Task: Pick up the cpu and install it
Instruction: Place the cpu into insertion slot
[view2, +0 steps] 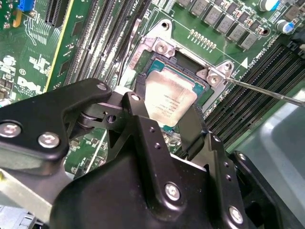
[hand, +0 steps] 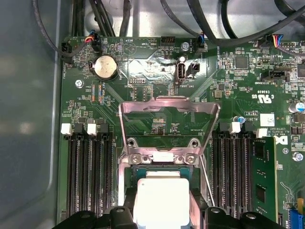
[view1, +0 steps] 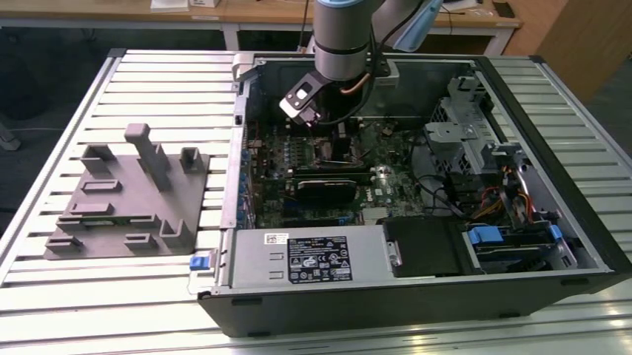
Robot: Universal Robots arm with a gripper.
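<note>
Gripper (view2: 167,114) clamped on the cpu (view2: 169,98)
It hangs flat, lined up squarely over the open socket (view2: 159,45), whose lid (hand: 167,106) stands raised.

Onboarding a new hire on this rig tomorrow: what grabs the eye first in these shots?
First, the open computer case lying on the slatted table, with the robot arm reaching down into it. In both wrist views the pale silvery cpu stands out at the socket, the black claw right at it and the metal socket cover flipped up. A grey fixture sits beside the case at the exterior view's left.
</note>
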